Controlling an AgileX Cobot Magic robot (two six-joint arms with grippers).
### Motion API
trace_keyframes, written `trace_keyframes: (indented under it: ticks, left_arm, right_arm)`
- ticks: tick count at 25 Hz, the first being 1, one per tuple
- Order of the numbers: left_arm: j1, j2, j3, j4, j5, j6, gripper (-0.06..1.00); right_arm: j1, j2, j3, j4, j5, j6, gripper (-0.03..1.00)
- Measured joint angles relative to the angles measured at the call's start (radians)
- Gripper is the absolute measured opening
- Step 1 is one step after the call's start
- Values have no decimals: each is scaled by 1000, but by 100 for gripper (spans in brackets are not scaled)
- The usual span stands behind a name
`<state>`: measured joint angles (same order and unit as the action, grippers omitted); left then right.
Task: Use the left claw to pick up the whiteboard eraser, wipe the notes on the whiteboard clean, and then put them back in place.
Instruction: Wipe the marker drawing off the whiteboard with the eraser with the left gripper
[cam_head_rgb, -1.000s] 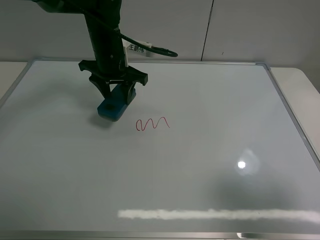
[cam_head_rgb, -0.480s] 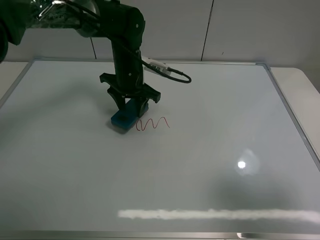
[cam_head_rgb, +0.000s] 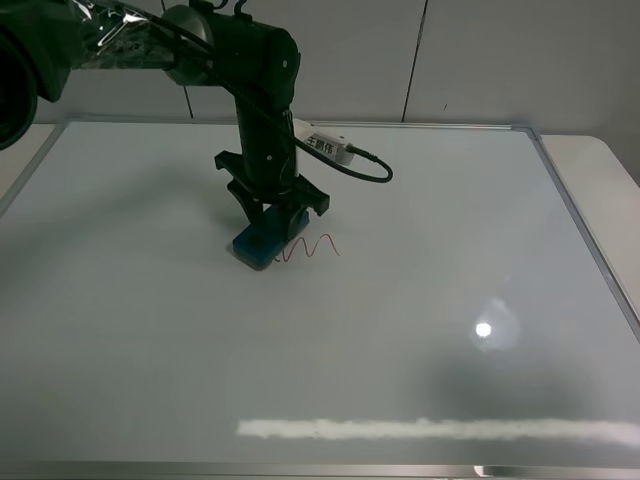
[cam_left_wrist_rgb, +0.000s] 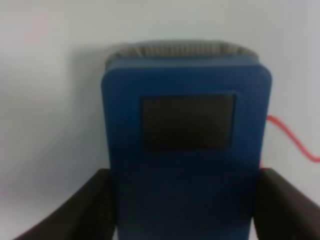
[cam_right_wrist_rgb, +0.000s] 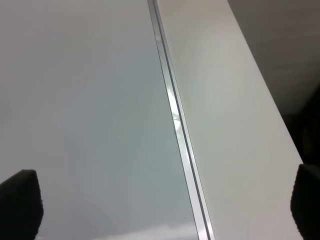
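The left claw (cam_head_rgb: 268, 222) is shut on the whiteboard eraser (cam_head_rgb: 258, 242), a teal-blue block pressed flat on the whiteboard (cam_head_rgb: 400, 330). The eraser's right end touches the left tip of the notes (cam_head_rgb: 312, 247), a red squiggle. In the left wrist view the eraser (cam_left_wrist_rgb: 186, 160) fills the frame between both dark fingers (cam_left_wrist_rgb: 80, 210), with a red stroke (cam_left_wrist_rgb: 295, 142) beside it. The right gripper's fingertips (cam_right_wrist_rgb: 20, 200) show only as dark corners over the board's right edge; the right arm is out of the exterior view.
The board's silver frame (cam_head_rgb: 585, 225) runs along the right, with white table (cam_right_wrist_rgb: 220, 100) beyond it. A white label tag and black cable (cam_head_rgb: 340, 152) hang off the left arm. Light glare (cam_head_rgb: 484, 329) and a bright strip (cam_head_rgb: 430, 428) lie on the board's lower right.
The left claw has carried the eraser right and slightly toward the front across the board, from clear of the squiggle to its left tip. The squiggle's left loop is now partly covered.
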<state>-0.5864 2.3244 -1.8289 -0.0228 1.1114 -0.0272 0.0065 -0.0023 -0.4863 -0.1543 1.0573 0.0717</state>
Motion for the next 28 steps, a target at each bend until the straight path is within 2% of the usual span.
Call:
trace_keyframes:
  ticks: [5,12,15,21,28]
  left_arm:
    - [-82,3,0,-12,5,1,56]
    - [-235,6,0,-139,26,27,56]
    - [-273,6,0,-167,27,27,56]
    - [-259,12,-6,-152,9,27,56]
    - [-151,82,-147,-110,63,27,56]
  right_arm:
    - [0,0,0,0,0,0,99]
    - [0,0,0,0,0,0,99]
    - [0,0,0,0,0,0,99]
    - [0,0,0,0,0,0,99]
    - [0,0,0,0,0,0,99]
